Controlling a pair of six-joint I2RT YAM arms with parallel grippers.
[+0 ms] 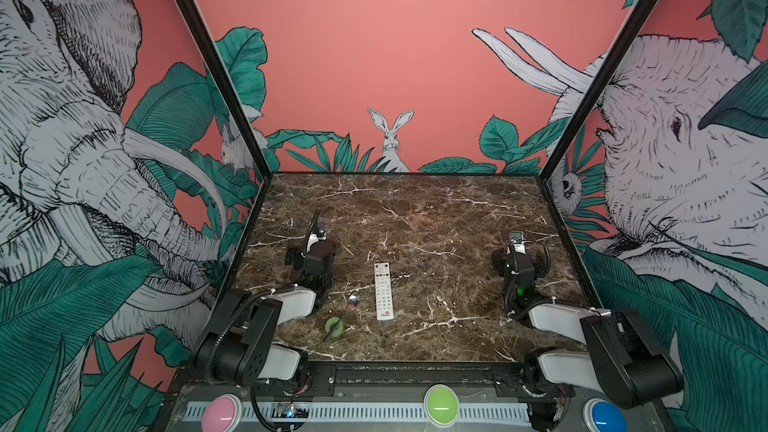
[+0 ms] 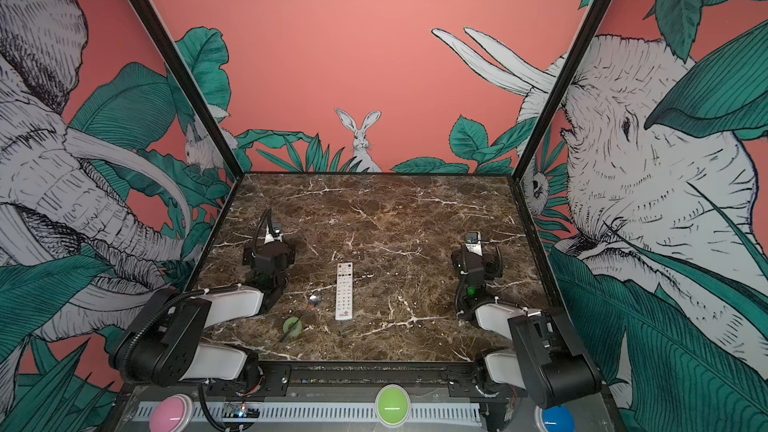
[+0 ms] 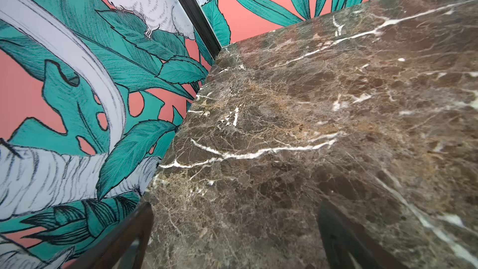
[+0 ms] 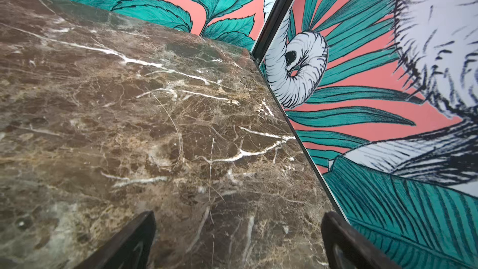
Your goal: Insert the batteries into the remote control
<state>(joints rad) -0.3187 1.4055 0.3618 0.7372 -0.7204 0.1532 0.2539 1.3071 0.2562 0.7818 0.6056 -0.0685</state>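
The remote control (image 1: 383, 290) lies buttons-up, centre-near on the glossy marble table (image 1: 436, 209). It is probably light, stiff and slick, best pinched across its 2 long edges. I cannot make out the batteries. The left gripper (image 3: 234, 204) and right gripper (image 4: 239, 214) gape empty, well apart from it, and the printed walls (image 1: 374, 56) stand close.
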